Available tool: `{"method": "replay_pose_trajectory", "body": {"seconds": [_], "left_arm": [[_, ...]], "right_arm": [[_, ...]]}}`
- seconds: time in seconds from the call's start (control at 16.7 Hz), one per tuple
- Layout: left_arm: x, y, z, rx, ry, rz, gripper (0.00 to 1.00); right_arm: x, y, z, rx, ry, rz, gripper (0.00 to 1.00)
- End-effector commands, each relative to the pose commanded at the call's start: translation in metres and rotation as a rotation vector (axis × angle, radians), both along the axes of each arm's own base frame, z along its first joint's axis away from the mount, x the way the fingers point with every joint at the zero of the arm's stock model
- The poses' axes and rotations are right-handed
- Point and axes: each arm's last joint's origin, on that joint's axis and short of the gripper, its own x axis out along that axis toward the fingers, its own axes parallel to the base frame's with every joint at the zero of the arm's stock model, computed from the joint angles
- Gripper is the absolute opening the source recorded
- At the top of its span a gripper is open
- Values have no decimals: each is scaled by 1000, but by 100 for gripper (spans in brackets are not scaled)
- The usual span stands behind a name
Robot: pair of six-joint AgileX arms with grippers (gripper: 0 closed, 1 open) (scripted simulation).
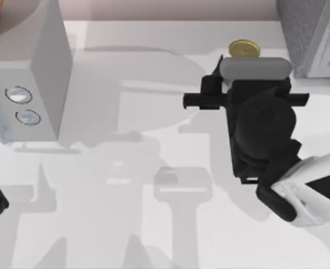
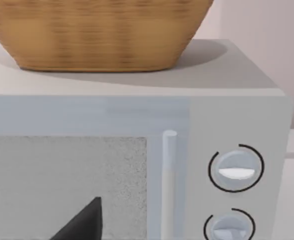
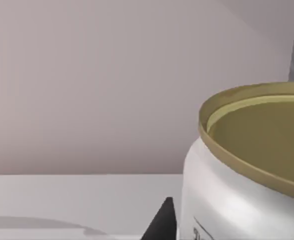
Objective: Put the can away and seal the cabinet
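Where visible, can (image 1: 243, 48) (perhaps ungripped) upright.

My white table (image 1: 153, 235) carries a grey microwave (image 1: 36, 73) at its left side, the can (image 1: 243, 49) upright near the far edge right of centre, and a grey cabinet (image 1: 316, 33) at the far right corner.

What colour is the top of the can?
Dull gold, above a white body; the can shows best in the right wrist view.
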Motion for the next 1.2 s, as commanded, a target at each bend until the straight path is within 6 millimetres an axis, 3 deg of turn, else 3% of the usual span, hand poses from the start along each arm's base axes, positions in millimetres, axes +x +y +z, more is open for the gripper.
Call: {"method": "replay_pose_trajectory", "body": {"seconds": [0.18,0.48,0.66,0.96,1.2], "left_arm": [[0,0,0,0,0,0,100],[0,0,0,0,0,0,100],[0,0,0,0,0,0,100],[0,0,0,0,0,0,100],[0,0,0,0,0,0,100]], "right_arm": [[-3,-2,12,0,0,0,0],[-2,-2,13,4,-3,-1,0],[-3,-14,23,4,-3,-1,0],[-18,-67,59,0,-2,-1,0],[-51,-123,82,-3,1,-1,0]]}}
